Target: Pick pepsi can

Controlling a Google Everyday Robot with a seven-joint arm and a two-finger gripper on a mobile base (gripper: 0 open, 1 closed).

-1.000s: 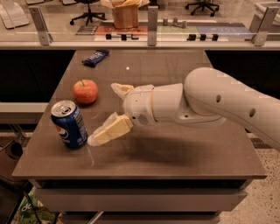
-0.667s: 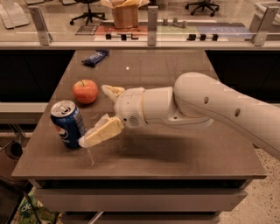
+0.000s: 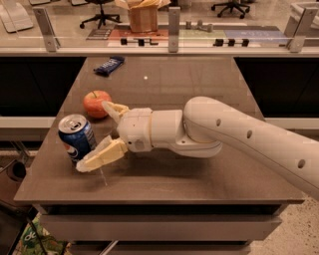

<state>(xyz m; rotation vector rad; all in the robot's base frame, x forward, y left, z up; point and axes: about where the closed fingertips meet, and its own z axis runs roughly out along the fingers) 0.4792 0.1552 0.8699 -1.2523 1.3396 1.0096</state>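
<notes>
Brown and smooth, the counter fills most of the view, with a glass-railed ledge and an office floor beyond its far edge. The pepsi can stands upright near the counter's front left corner, its silver top and pull tab showing and its round logo facing forward and to the left.

Right beside the can, on its right, is the gripper, lying roughly level just above the counter and pointing left. Its two pale fingers are spread wide. The nearer one slants down across the front of the can's lower right side, its tip near the can's base. The farther one reaches up and back behind the can. The can stands at the mouth of this spread, only partly between the fingers. Whether either finger touches it cannot be told.

The farther finger ends just beside a red apple, which rests on the counter behind the can and slightly to its right. The gripper's cream wrist joins a thick white arm that crosses the counter from the right edge of the view.

Well apart from all this, near the far left edge of the counter, lies a flat dark blue snack wrapper. Beyond the rail stands a tan box, and behind it the legs of an office chair are visible.
</notes>
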